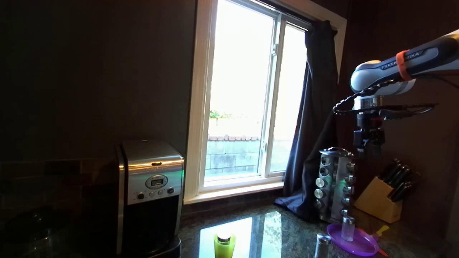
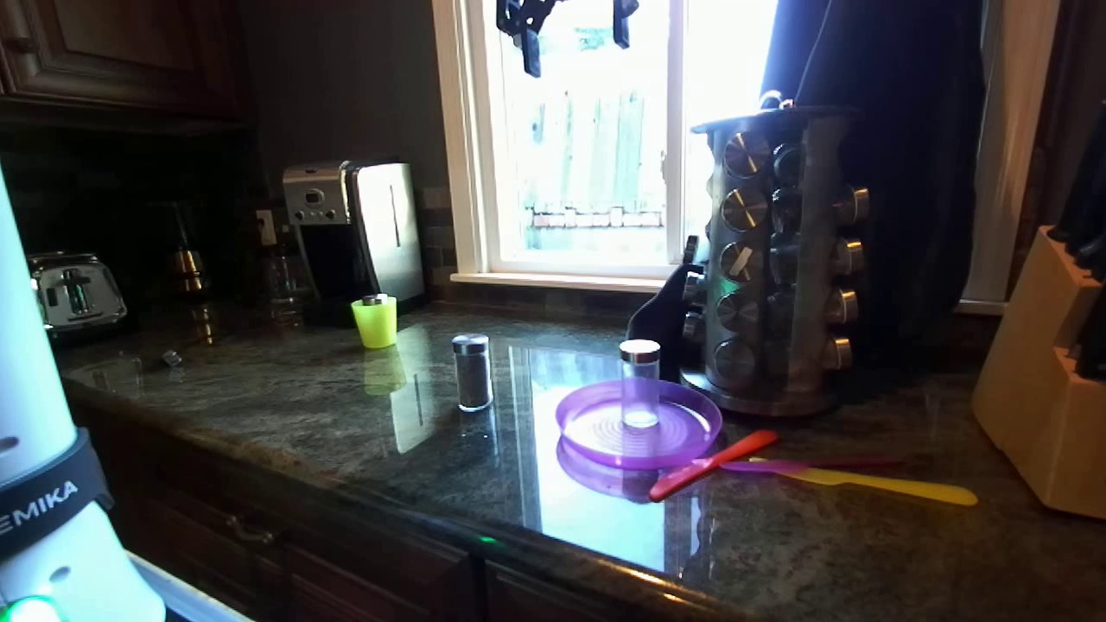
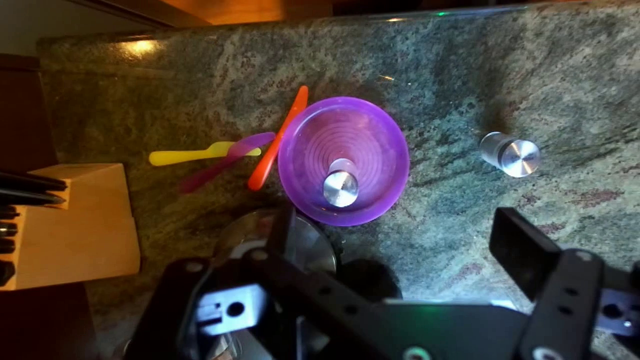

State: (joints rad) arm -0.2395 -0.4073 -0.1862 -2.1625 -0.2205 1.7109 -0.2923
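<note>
Jar [image 3: 341,184] stands in the purple plate [image 3: 375,155], back from the front edge of the surface [image 3: 440,85]; end effector [image 3: 395,222] spread wide, empty (nothing grasped yet).

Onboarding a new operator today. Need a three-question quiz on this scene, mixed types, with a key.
1. What stands inside the round purple plastic dish?

2. In the wrist view, which lies nearest the dish?
A. the slim yellow plastic spreader
B. the slim orange-red plastic spreader
C. the angled beige wooden knife block

3. True or false: the black two-finger gripper stands open, holding nothing.

Key
1. A silver-lidded clear cylindrical jar, upright.
2. B
3. True
</note>
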